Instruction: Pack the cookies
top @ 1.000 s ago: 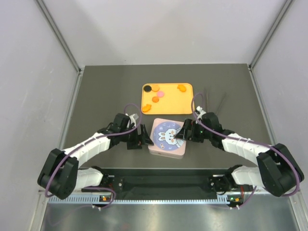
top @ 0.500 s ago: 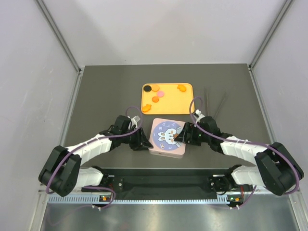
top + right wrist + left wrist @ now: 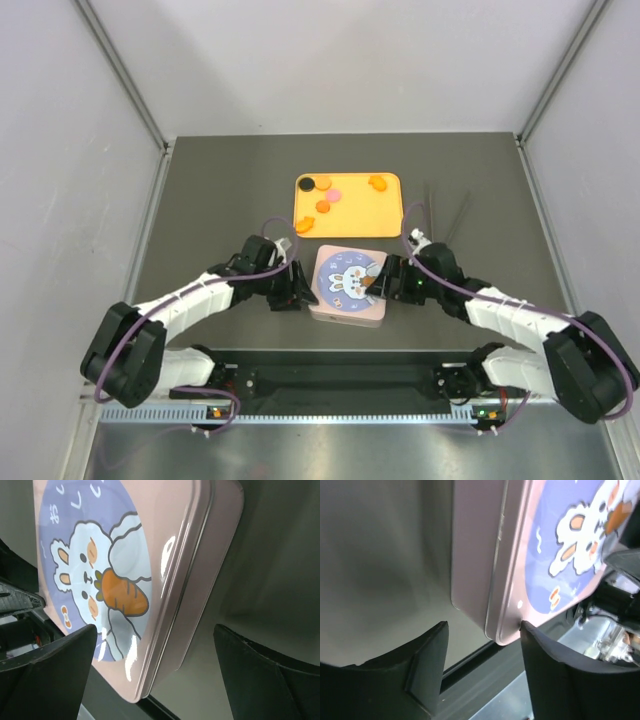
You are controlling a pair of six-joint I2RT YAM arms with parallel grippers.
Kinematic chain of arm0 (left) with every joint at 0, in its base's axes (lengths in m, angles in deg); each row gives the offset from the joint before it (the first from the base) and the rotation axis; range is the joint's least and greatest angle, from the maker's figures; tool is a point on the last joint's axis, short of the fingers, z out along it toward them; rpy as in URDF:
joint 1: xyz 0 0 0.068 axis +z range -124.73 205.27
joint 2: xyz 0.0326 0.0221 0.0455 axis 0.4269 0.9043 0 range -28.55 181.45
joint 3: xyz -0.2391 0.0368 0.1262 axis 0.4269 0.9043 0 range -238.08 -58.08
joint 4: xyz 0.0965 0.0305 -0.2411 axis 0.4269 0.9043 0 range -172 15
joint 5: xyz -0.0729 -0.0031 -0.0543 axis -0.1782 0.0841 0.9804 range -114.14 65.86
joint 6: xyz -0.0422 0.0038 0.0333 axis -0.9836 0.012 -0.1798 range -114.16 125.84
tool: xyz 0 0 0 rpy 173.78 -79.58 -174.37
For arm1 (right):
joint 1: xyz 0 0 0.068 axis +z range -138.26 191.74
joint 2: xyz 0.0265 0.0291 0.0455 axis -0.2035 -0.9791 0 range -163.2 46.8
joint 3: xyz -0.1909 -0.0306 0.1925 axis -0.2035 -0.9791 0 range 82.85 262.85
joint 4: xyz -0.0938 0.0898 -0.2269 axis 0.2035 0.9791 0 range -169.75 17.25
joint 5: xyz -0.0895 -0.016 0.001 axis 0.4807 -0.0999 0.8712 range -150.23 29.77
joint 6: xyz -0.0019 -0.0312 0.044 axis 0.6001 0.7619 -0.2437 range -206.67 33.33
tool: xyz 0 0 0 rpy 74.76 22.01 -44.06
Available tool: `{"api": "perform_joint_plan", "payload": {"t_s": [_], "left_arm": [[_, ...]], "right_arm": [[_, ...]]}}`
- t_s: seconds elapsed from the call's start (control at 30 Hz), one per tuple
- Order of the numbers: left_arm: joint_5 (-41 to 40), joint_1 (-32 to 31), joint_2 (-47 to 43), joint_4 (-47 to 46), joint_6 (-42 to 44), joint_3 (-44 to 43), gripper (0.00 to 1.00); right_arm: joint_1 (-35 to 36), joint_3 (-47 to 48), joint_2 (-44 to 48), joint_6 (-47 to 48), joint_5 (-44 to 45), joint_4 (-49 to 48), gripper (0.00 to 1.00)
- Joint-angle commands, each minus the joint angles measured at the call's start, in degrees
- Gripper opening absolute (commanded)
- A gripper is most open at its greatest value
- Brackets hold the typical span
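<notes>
A square pink tin (image 3: 347, 285) with a rabbit-and-carrot lid sits closed on the dark table near the arms. Several cookies (image 3: 322, 194), orange, pink and black discs, lie on an orange tray (image 3: 360, 215) behind it. My left gripper (image 3: 300, 290) is open at the tin's left edge; in the left wrist view one finger (image 3: 540, 665) touches the tin's near corner (image 3: 507, 630) and the other stands on the table side. My right gripper (image 3: 380, 282) is open at the tin's right edge, its jaws straddling the tin's side (image 3: 190, 595) without touching it.
Two thin dark sticks (image 3: 445, 215) lie on the table right of the tray. The black rail of the arm mount (image 3: 340, 380) runs along the table's near edge, in front of the tin. White walls enclose the table on three sides.
The left gripper has barely moved, still at the tin's left edge. The right arm has shifted slightly right and forward at the tin's right edge. The tin and cookies have not moved.
</notes>
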Motion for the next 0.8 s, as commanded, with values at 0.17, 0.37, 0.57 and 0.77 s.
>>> {"api": "perform_joint_plan", "payload": {"t_s": [0.17, 0.37, 0.57, 0.77], "left_arm": [[-8.1, 0.3, -3.5, 11.7, 8.8, -14.4, 0.81], [-12.0, 0.7, -4.9, 13.6, 12.1, -23.5, 0.81], [-15.8, 0.7, -7.6, 12.2, 13.9, -24.7, 0.81], [-17.0, 0.7, -9.9, 12.5, 14.7, -24.4, 0.82]], "right_arm": [[-9.0, 11.5, 11.5, 6.9, -2.4, 13.5, 1.0], [-10.4, 23.4, 15.6, 13.1, 8.2, 22.7, 1.0], [-10.5, 29.7, 16.5, 15.7, 12.6, 25.2, 1.0], [-10.5, 29.5, 18.5, 16.7, 16.0, 24.8, 1.0]]}}
